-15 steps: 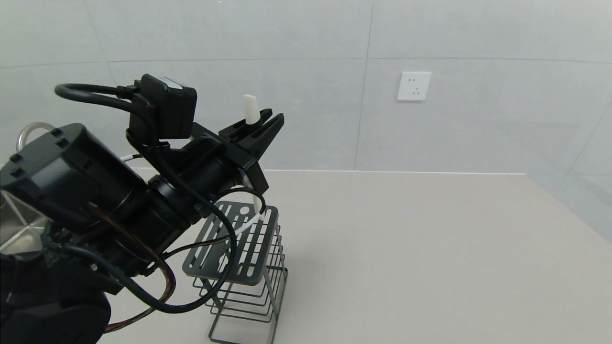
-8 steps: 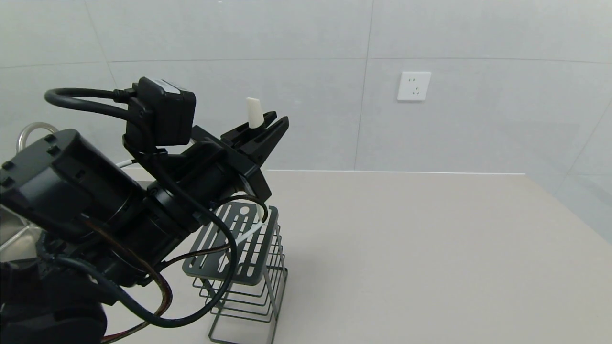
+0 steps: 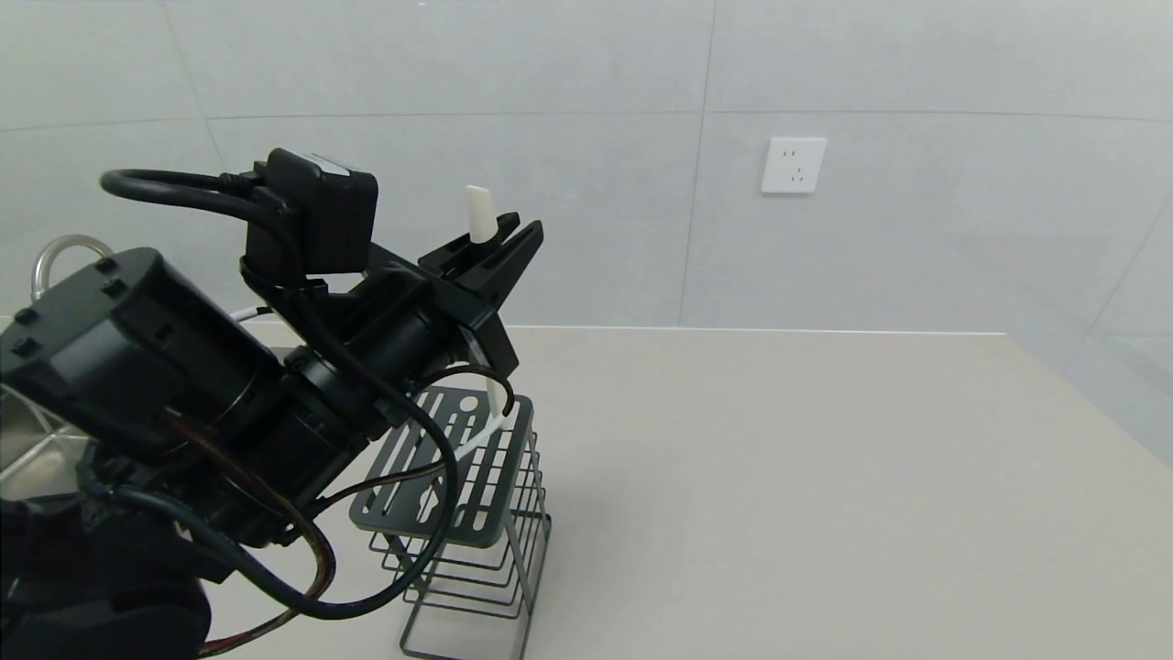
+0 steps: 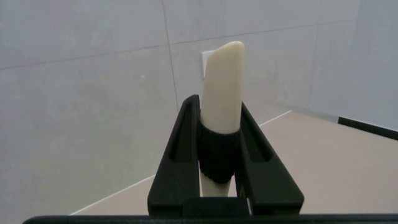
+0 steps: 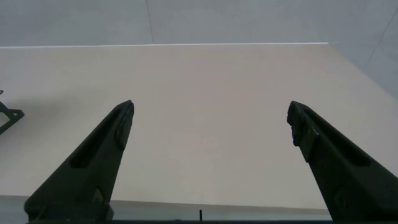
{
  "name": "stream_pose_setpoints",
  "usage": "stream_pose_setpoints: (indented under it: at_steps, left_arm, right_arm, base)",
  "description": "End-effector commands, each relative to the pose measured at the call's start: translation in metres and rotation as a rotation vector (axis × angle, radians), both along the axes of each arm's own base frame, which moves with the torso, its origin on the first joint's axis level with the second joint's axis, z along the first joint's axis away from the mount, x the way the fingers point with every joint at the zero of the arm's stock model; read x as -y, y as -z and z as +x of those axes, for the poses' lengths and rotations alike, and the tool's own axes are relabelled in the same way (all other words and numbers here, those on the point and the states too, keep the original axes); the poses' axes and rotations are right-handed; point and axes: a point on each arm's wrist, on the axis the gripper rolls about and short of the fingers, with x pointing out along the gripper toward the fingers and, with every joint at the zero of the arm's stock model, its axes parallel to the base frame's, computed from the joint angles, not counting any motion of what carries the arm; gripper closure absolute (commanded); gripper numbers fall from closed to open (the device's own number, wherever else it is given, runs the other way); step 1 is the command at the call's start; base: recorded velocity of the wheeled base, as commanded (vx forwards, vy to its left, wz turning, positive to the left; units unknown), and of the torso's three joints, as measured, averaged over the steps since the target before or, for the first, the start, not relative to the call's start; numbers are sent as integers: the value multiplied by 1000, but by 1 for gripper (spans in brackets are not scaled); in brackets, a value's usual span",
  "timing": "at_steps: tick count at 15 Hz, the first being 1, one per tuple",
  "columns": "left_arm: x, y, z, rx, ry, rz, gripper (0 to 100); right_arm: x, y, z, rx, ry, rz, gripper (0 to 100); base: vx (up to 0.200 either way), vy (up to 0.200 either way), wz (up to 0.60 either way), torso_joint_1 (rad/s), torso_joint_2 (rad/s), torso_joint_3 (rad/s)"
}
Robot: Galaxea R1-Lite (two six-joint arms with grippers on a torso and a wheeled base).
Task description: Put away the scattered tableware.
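1. Pale sticker [image 3: 327, 163] on top of the left wrist camera housing. Its print is too small to read.
2. Left pincer [image 3: 509, 235] is up above the bench [image 3: 825, 477], clamped on a cream-white utensil handle [image 3: 479, 211]. In the left wrist view the handle [image 4: 222, 81] stands between the two black fingers [image 4: 180, 143] of that pincer [image 4: 219, 118], with a black pad pressed on it.
3. The handle's top end sticks out above the left pincer. The lower part runs down behind the pincer body toward the rack. Its working end is partly hidden by the arm and a black cable [image 3: 440, 440], so the utensil type cannot be told, nor whether it touches the rack.
4. Dark grey wire cutlery rack [image 3: 476, 500] with a slotted top plate stands on the bench under the left arm. Its left side is hidden by the arm and its base is cut off at the frame edge.
5. Right pincer [image 5: 210, 115] has its fingers spread wide, over the beige bench [image 5: 211, 74].
6. White wall socket [image 3: 794, 165] on the grey tiled wall, well apart from the rack.
7. Metal sink basin [image 3: 23, 449] and faucet arch [image 3: 55, 249] at the left edge, mostly behind the arm.
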Motion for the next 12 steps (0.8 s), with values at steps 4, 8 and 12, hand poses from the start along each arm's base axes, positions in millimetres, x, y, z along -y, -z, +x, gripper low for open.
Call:
stream_pose_setpoints:
  at_steps: [4, 8, 12]
  left_arm:
    - [1, 4, 1, -13, -6, 10, 100]
    - [1, 7, 0, -26, -16, 14, 100]
    - [1, 8, 0, -28, -16, 17, 100]
  right_arm:
    - [0, 0, 0, -1, 0, 2, 0]
    - [0, 0, 0, -1, 0, 0, 0]
    - [0, 0, 0, -1, 0, 0, 0]
  base:
    - [0, 0, 0, 0, 0, 0]
    - [0, 0, 0, 0, 0, 0]
    - [0, 0, 0, 0, 0, 0]
